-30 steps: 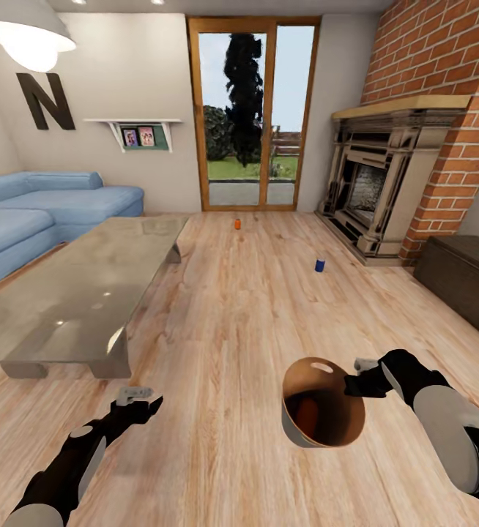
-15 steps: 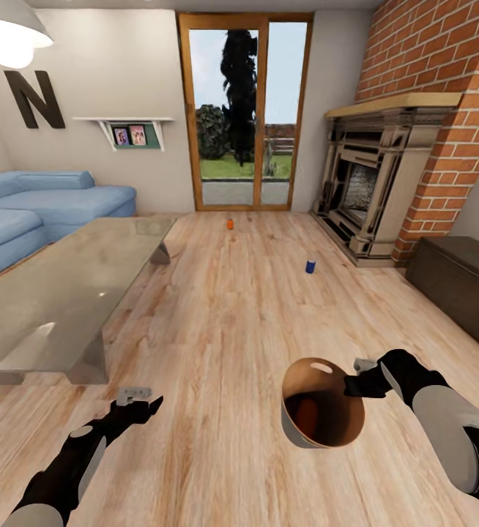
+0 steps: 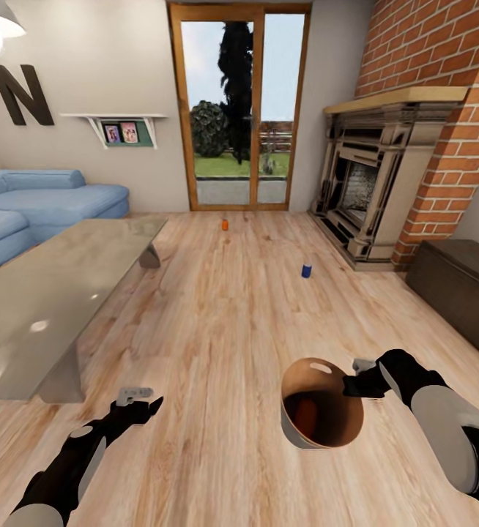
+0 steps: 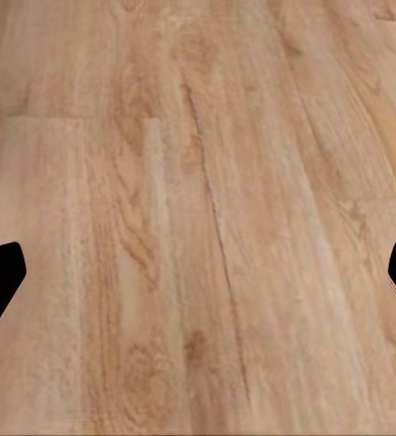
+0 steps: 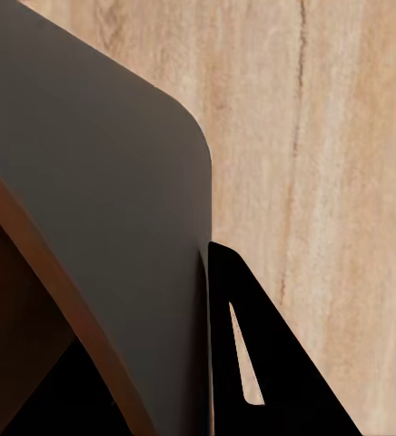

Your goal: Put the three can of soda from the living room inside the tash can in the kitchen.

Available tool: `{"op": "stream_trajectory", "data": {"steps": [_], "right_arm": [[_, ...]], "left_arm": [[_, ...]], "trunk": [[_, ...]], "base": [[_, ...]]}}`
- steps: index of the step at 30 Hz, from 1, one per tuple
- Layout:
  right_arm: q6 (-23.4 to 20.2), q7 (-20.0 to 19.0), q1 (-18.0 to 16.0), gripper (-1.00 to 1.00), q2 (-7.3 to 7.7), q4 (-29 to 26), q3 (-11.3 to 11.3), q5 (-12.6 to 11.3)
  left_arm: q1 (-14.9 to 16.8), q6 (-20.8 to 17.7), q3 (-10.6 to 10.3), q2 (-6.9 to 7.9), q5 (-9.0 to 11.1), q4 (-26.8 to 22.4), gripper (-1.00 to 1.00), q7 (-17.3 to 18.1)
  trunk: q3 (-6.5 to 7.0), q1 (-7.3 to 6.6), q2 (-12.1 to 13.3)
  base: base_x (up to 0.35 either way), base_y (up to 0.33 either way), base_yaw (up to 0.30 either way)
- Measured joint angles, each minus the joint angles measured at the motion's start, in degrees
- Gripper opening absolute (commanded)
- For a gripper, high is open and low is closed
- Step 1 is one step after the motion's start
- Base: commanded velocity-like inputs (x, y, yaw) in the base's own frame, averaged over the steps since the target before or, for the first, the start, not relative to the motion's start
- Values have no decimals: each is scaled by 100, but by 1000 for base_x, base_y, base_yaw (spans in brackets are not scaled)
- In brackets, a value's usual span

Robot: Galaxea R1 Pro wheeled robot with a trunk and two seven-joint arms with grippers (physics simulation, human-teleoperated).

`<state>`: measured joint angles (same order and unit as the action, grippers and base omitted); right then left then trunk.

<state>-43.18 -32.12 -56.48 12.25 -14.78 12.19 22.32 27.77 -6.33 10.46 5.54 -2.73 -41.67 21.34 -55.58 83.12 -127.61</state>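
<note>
Since a moment ago the camera has swung right, sliding the glass coffee table (image 3: pixel 45 293) and blue sofa (image 3: pixel 42 205) leftward. Light wood floor (image 3: pixel 217 322) stretches to wood-framed glass doors (image 3: pixel 236 110) and a red-brick fireplace (image 3: pixel 386 183). One orange can (image 3: pixel 225 225) stands near the doors, the dark blue can (image 3: pixel 307 271) nearer the fireplace. The right gripper (image 3: pixel 357 380) pinches the rim of a round brown bin (image 3: pixel 321 404) holding something orange. The left gripper (image 3: pixel 135 396) is spread wide, empty.
</note>
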Motion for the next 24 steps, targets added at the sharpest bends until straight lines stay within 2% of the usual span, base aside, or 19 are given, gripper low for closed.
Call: {"op": "stream_trajectory", "data": {"steps": [8,24], "right_arm": [[2,-14,0,-100,-4,-2,1,-26],[11,-9,0,-100,-19,2,-8,-23]], "left_arm": [[0,0,0,0,0,0,100,2],[0,1,0,-6,0,0,100,0]], "trunk": [[10,0,0],[111,0,0]], "base": [[314,-91,-42],[323,-6,-184]]}}
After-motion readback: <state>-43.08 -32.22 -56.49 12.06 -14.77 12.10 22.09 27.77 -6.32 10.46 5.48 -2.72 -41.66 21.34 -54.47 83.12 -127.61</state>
